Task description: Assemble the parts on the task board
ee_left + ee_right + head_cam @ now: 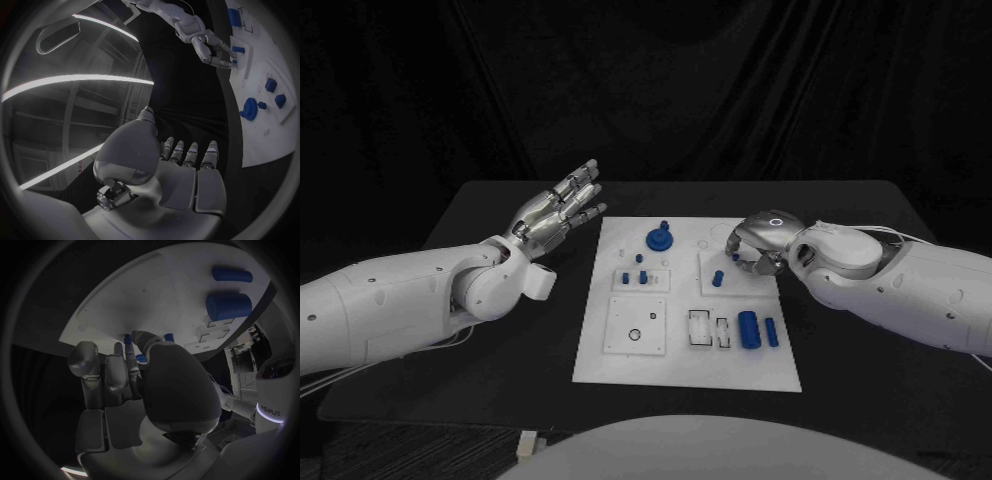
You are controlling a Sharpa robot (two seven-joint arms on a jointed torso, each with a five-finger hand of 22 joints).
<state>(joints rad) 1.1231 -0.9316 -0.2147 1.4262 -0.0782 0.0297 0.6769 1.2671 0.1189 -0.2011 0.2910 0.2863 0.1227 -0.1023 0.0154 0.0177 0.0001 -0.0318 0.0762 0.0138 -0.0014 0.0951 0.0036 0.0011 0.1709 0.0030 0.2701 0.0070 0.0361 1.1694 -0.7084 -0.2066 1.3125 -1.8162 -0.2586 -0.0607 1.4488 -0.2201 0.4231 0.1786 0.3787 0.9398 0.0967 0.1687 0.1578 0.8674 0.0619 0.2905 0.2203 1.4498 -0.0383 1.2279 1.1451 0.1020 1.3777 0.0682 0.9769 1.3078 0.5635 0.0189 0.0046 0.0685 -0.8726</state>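
black table point(848, 200), white task board point(687, 368) lying flat at its middle

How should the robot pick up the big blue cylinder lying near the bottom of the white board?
Probably from straight above, fingers on the two long curved sides of the big blue cylinder. It lies flat on the task board, so its ends sit low, and a thinner blue cylinder lies close beside it.

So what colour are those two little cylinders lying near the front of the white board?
Blue. The two cylinders show best in the head view.
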